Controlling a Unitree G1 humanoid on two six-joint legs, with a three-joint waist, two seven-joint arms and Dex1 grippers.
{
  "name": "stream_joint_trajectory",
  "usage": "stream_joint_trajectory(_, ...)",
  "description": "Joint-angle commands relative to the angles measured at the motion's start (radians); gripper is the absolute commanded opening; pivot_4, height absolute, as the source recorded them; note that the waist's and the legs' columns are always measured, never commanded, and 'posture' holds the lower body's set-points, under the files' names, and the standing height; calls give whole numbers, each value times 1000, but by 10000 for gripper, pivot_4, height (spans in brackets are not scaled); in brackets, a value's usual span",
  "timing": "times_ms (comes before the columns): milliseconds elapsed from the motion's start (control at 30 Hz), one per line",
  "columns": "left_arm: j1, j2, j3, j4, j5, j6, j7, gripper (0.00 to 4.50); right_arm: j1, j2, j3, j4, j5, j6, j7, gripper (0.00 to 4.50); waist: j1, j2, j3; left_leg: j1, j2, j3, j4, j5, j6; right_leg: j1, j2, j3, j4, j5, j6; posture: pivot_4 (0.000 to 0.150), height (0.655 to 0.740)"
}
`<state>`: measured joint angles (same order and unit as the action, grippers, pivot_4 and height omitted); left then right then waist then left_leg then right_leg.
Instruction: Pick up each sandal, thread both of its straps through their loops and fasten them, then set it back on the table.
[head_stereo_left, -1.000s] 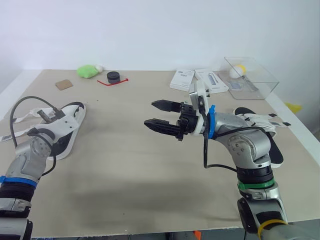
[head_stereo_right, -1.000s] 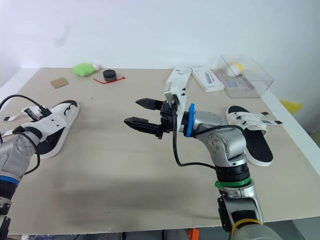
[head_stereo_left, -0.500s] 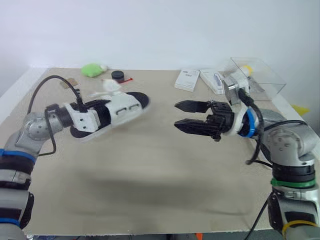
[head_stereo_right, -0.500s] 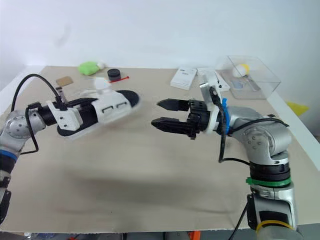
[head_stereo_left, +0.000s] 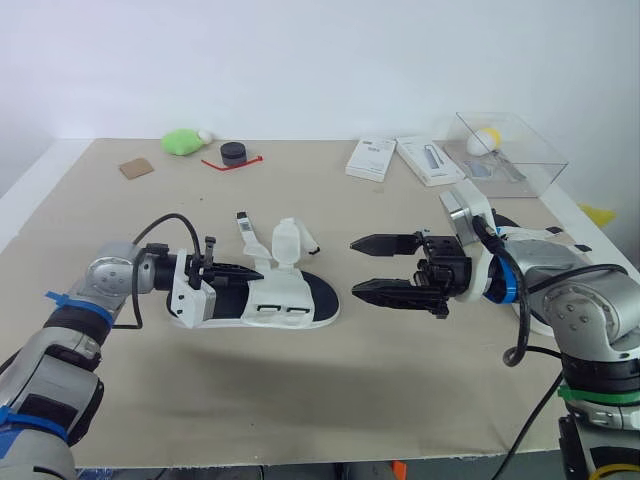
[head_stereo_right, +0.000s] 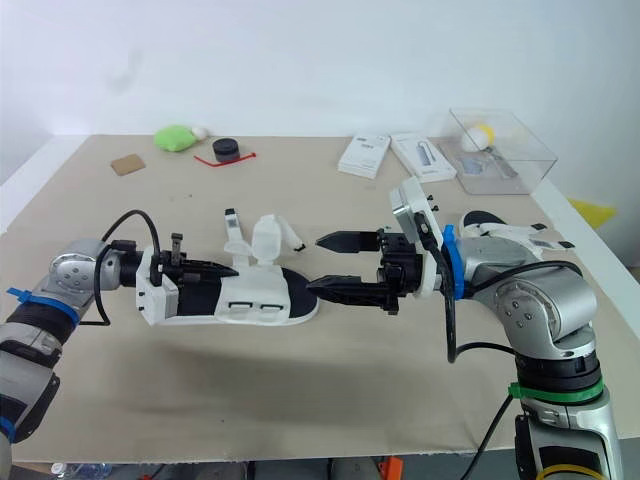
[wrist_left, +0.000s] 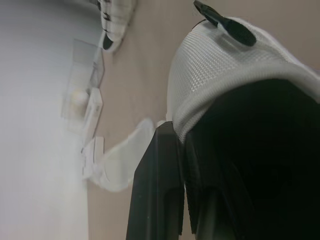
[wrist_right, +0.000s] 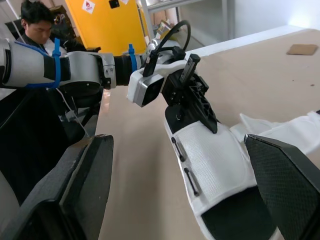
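The left pincer (head_stereo_left: 240, 282) is clamped on the rear edge of the sandal's white upper. One black finger lies on top and the other is shut against it above the sole. The left wrist view shows that dark finger against the white mesh upper. Both straps (head_stereo_left: 287, 240) stand up loose from the sandal. I cannot tell whether the sole touches the bench (head_stereo_left: 300, 400) or hangs just over it. The right pincer (head_stereo_left: 355, 267) faces the toe with its fingers wide apart, the lower tip just beside the toe but seemingly not touching. The second sandal (head_stereo_left: 530, 235) lies near the bench's right edge, mostly covered by the right arm. Bare bench runs from the held sandal to the near edge and off to the left, while a clear box (head_stereo_left: 510, 150) and other small things keep to the far edge. A person (wrist_right: 30, 20) sits beyond the bench in the right wrist view. Half a second ago the sandal was held higher and farther left; it now sits low at mid-bench, and the right pincer stays spread.
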<state>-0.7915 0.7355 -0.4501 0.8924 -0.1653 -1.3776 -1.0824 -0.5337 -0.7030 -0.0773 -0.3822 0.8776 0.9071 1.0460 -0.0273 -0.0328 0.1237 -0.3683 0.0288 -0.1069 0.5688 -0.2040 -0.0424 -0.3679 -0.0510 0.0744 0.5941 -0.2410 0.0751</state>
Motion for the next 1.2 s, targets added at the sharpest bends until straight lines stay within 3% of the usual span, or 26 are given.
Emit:
stream_joint_trajectory(33,15,-4,6,-28,-49,-25,-4,520,6,-20,-11,-40,7,-12,-12,45000,2,-1,0,0,0,0,0,0,0,0,0,0,0,0,0,1500,7400)
stream_joint_trajectory(133,38,-4,15,-37,-40,-14,-5,520,7,-20,-9,-38,6,-15,-18,45000,1,0,0,0,0,0,0,0,0,0,1,0,0,1,2,1500,7400)
stream_joint_trajectory(267,82,8,37,-57,-20,9,14,14541,5,-18,8,-32,-4,-22,-17,45000,2,0,0,0,1,0,0,0,0,0,1,0,0,0,1,1500,7400)
stream_joint_trajectory(467,191,56,128,-151,-27,131,80,43476,24,-12,60,0,-120,-106,-48,45000,1,2,0,1,1,0,0,0,0,0,1,0,1,-1,-1,1500,7400)
stream_joint_trajectory(567,269,95,189,-207,-28,228,116,44422,50,22,97,27,-202,-166,-102,45000,-1,2,1,2,2,0,-1,0,0,0,1,0,1,0,-1,1500,7400)
stream_joint_trajectory(733,393,124,324,-320,-68,492,208,45000,118,99,182,51,-328,-247,-183,23437,1,3,1,3,2,0,-1,0,0,0,1,-1,2,0,-1,1500,7400)
stream_joint_trajectory(867,474,122,405,-444,-108,718,245,45000,160,136,257,65,-419,-274,-233,3075,2,3,1,3,2,0,-1,0,0,0,1,-1,2,-2,-3,1500,7400)
stream_joint_trajectory(900,492,120,425,-476,-138,796,242,45000,171,142,278,79,-446,-283,-242,586,3,3,1,3,2,0,-1,0,0,-1,1,-1,2,-2,-3,1500,7400)
stream_joint_trajectory(1000,513,104,480,-544,-247,1043,238,45000,182,155,320,124,-510,-309,-260,586,4,3,1,5,2,0,-1,0,0,-1,1,-1,2,-3,-4,1500,7400)
stream_joint_trajectory(1200,409,46,558,-659,-569,1736,285,45000,160,197,354,187,-553,-330,-252,586,3,2,1,7,2,0,-1,1,0,-1,2,-1,2,-3,-3,1500,7400)
